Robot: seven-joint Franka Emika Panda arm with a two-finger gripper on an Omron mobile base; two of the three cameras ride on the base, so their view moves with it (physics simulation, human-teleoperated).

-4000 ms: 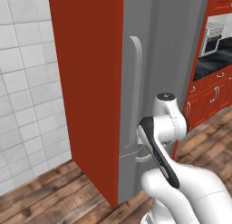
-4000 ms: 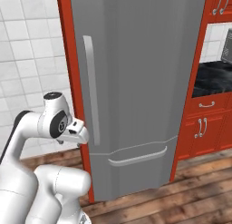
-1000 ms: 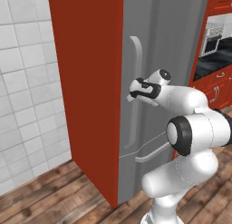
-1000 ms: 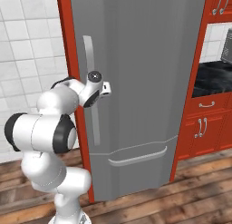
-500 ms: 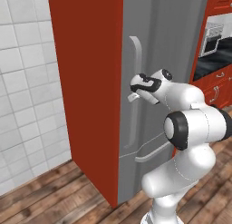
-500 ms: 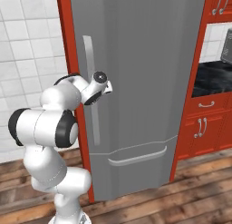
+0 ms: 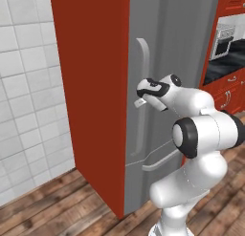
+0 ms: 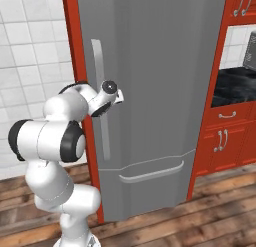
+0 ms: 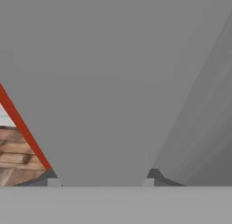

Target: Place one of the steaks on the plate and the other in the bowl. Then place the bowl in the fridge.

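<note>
Gripper [image 7: 140,102] straddles the fridge [image 7: 182,63] door handle [image 7: 142,91], jaws not visibly clamped yet, grip can't be confirmed; likely next: close, pull door open.

— What about the fridge [image 7: 182,53]?
— Tall, grey, metallic, standing upright with red side panelling. Doors shut.
— Handles?
— A long curved vertical handle [image 8: 100,98] on the upper door, a horizontal one [image 8: 150,172] lower down.
</note>
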